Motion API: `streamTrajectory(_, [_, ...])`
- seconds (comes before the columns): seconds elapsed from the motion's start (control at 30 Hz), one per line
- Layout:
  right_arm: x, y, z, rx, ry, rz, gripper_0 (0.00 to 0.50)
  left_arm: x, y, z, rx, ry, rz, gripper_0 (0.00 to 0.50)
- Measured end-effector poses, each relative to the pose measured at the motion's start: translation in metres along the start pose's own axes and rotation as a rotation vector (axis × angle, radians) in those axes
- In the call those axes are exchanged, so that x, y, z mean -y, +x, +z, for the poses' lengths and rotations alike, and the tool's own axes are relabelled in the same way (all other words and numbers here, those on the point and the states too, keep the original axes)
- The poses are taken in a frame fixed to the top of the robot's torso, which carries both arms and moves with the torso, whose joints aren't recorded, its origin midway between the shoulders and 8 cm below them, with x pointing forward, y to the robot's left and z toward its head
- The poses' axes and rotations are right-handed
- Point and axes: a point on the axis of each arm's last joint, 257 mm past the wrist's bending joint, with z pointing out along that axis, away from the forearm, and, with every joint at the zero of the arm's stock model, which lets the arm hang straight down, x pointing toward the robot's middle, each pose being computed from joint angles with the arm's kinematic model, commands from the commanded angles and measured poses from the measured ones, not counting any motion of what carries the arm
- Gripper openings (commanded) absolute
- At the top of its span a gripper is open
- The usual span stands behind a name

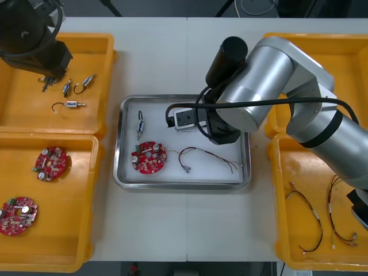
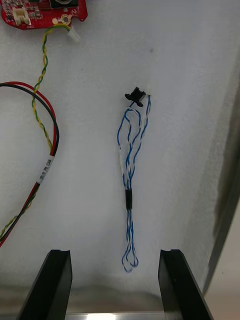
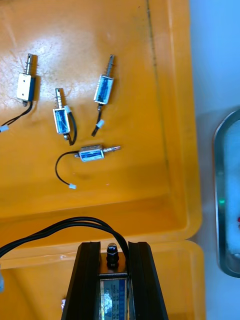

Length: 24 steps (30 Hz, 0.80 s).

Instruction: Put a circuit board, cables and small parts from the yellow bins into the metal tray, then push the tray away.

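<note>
over the metal tray (image 1: 118, 149) your right gripper (image 2: 115, 255) stands wide and empty above the blue and white cable (image 2: 131, 185) lying inside. circuit board (image 1: 149, 157), red and yellow cable (image 1: 210, 156) and one small metal part (image 1: 140, 123) lie there too. your left gripper (image 3: 116, 247), above a left yellow bin (image 3: 150, 75), pinches a second small part (image 3: 113, 289); then only the push looks left.

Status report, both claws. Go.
Right claw open above blue cable in tray. Left claw shut on part, over bin. Nothing blocking.
</note>
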Motion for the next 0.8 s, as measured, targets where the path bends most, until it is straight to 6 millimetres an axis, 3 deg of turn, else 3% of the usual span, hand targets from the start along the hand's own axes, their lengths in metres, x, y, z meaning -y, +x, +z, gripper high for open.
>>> streamTrajectory(0.13, [0.006, 0.011, -0.028, -0.021, 0.006, 0.053, 0.500, 0.022, -0.005, -0.007, 0.032, 0.026, -0.067, 0.000])
streamTrajectory(0.27, [0.004, 0.039, -0.050, -0.082, -0.028, 0.133, 0.500, 0.047, -0.007, -0.012, 0.054, 0.066, -0.119, 0.000])
streamTrajectory(0.4, [0.023, 0.051, -0.068, -0.059, 0.014, 0.272, 0.500, 0.070, -0.006, -0.014, 0.065, 0.089, -0.100, 0.000])
streamTrajectory(0.53, [0.044, 0.063, -0.084, -0.028, 0.070, 0.512, 0.500, 0.093, 0.004, -0.005, 0.045, 0.086, -0.056, 0.000])
streamTrajectory(0.8, [0.068, 0.098, -0.102, -0.032, 0.154, 0.750, 0.500, 0.139, 0.021, 0.019, -0.004, 0.105, -0.168, 0.000])
